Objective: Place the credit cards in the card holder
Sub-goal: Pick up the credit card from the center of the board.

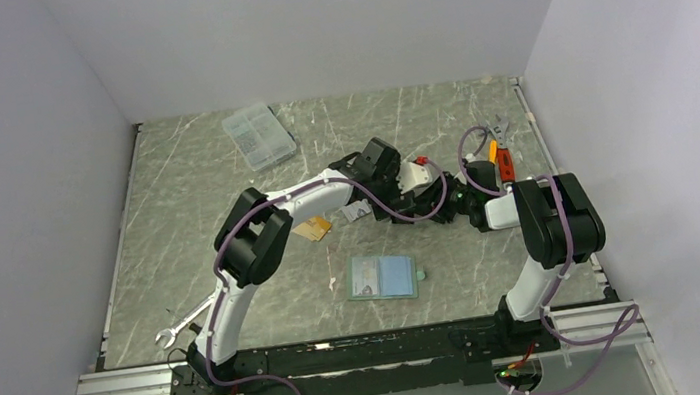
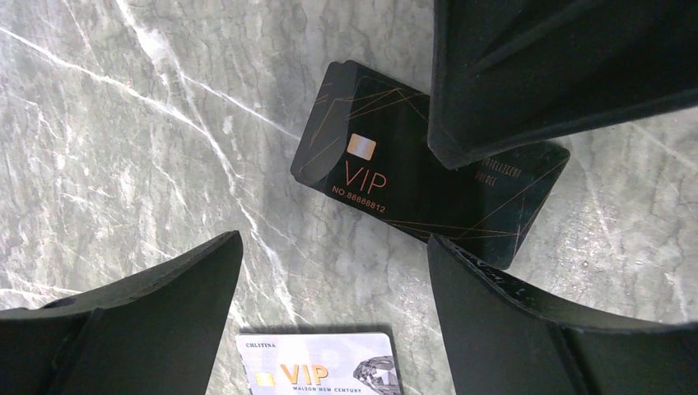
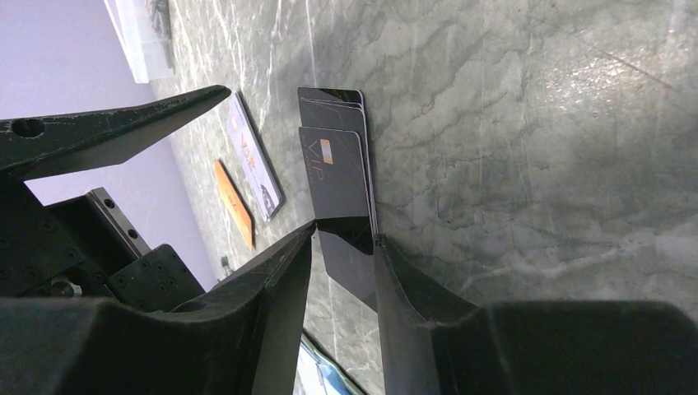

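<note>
Credit cards (image 3: 333, 177), black, are lying under right hand (image 3: 346, 239); left hand (image 2: 333, 239) spread apart.

soft, even light from above in the top view, with only faint shadows. in the wrist views the dark fingers (image 2: 123, 329) blur near the lens, and a pale sheen glares off the table (image 3: 576, 115).
</note>
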### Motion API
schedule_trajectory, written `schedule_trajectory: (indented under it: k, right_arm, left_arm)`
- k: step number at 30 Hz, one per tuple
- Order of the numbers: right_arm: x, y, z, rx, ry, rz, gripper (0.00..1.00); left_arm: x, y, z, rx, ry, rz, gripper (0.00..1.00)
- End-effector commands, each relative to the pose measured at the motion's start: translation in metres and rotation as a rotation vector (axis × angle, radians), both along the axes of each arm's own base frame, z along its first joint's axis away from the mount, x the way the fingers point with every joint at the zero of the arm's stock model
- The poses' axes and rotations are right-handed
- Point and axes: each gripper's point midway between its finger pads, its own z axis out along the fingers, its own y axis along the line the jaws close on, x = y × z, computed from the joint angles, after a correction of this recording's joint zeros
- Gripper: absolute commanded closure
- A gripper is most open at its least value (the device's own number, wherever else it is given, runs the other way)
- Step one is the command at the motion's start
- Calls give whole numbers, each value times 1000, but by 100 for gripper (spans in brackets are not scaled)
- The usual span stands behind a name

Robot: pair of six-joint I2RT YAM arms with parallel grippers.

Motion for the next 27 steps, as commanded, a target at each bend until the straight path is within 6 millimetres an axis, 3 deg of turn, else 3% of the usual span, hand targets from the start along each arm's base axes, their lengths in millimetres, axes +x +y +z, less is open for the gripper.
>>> schedule_trajectory:
  k: [1,6,27]
  right_arm:
    - [-33,-10,-42,-68,164,-18,62]
    - [-34,-13,-42,-77,167,-21,62]
    - [-41,-15,-43,-67,177,-32,63]
  left_arm:
    - [6,-19,50,-96,-52,-10,12]
    - [8,-21,47,-101,-56,-3,12]
    - [6,-18,0,7,-15,-11,13]
